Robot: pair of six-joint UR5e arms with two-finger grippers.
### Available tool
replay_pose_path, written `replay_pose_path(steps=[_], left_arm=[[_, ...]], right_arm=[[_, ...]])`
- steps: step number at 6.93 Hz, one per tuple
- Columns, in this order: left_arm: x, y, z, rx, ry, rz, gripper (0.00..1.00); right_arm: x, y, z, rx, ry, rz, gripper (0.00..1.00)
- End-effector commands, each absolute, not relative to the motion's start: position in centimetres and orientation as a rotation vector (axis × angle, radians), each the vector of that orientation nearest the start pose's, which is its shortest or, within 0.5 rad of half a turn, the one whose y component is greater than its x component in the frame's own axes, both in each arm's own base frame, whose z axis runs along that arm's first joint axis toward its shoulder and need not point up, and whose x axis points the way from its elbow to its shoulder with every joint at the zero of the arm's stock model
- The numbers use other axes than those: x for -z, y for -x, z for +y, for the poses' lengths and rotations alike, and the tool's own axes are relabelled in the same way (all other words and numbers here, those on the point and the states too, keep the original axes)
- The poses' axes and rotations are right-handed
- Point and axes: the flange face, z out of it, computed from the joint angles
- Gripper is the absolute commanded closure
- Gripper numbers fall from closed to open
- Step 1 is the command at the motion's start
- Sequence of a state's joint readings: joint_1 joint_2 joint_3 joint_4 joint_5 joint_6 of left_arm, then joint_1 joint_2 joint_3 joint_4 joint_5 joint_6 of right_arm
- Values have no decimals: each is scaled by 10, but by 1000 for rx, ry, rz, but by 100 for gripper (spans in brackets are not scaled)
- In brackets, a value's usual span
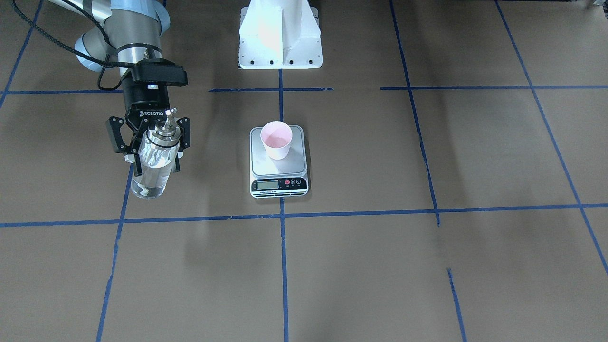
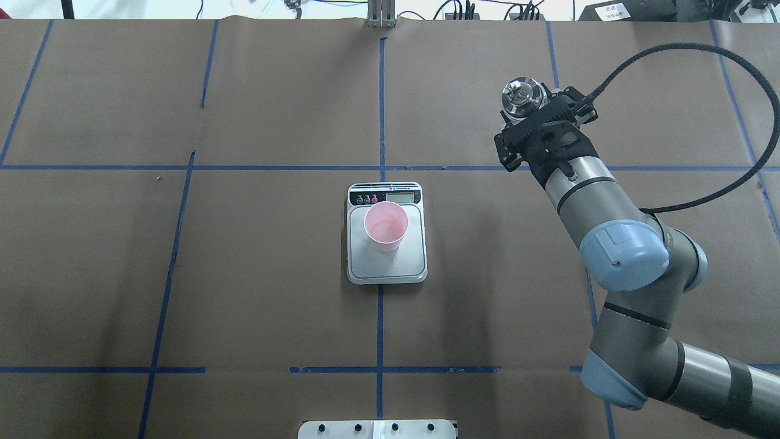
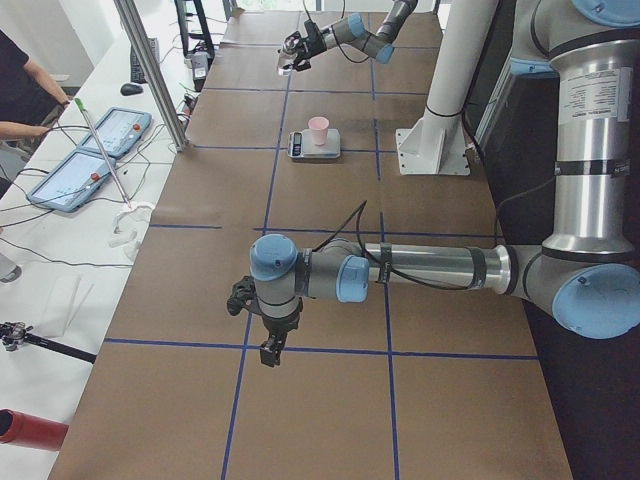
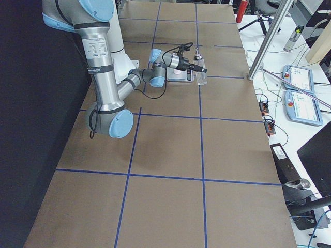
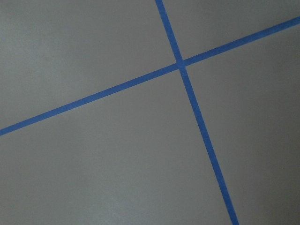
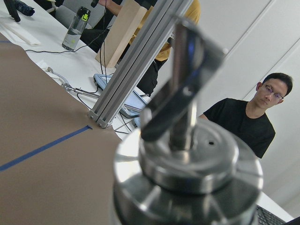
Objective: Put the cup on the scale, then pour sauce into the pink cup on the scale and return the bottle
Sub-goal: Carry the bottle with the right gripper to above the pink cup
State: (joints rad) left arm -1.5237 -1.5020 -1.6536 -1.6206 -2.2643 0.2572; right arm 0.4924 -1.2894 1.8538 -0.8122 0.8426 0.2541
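Observation:
The pale pink cup stands upright on the steel platform of the scale; from overhead the cup and scale sit at the table's middle. My right gripper is shut on the clear glass bottle, which is held upright well off to the scale's side, its metal spout top filling the right wrist view. The bottle's base is clear of the table. My left gripper hangs low over bare table far from the scale; it is open.
The robot's white base mount stands behind the scale. Blue tape lines grid the brown table. Beyond the table's far edge are an aluminium post, control tablets and a seated person.

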Motion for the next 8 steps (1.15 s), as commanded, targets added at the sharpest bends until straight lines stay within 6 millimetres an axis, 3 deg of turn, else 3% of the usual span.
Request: replay_pose_path(steps=[1, 2, 3, 4, 5, 6, 8], left_arm=[[-645, 42, -469, -308, -138, 766, 0], [-645, 42, -469, -308, -140, 764, 0], [-645, 42, -469, -308, -140, 763, 0], [-644, 43, -470, -308, -143, 761, 0], [-644, 43, -470, -307, -141, 761, 0], [-645, 43, -470, -308, -139, 760, 0], [-646, 43, -471, -306, -137, 757, 0]], right_arm=[[-247, 415, -425, 310, -1387, -77, 100], [-234, 444, -401, 324, -1393, -21, 100], [-236, 464, -378, 355, -1389, 42, 100], [-237, 474, -362, 359, -1398, 96, 100], [-246, 487, -352, 365, -1405, 144, 100], [-269, 506, -349, 371, -1406, 242, 100], [-291, 518, -352, 396, -1392, 298, 100]])
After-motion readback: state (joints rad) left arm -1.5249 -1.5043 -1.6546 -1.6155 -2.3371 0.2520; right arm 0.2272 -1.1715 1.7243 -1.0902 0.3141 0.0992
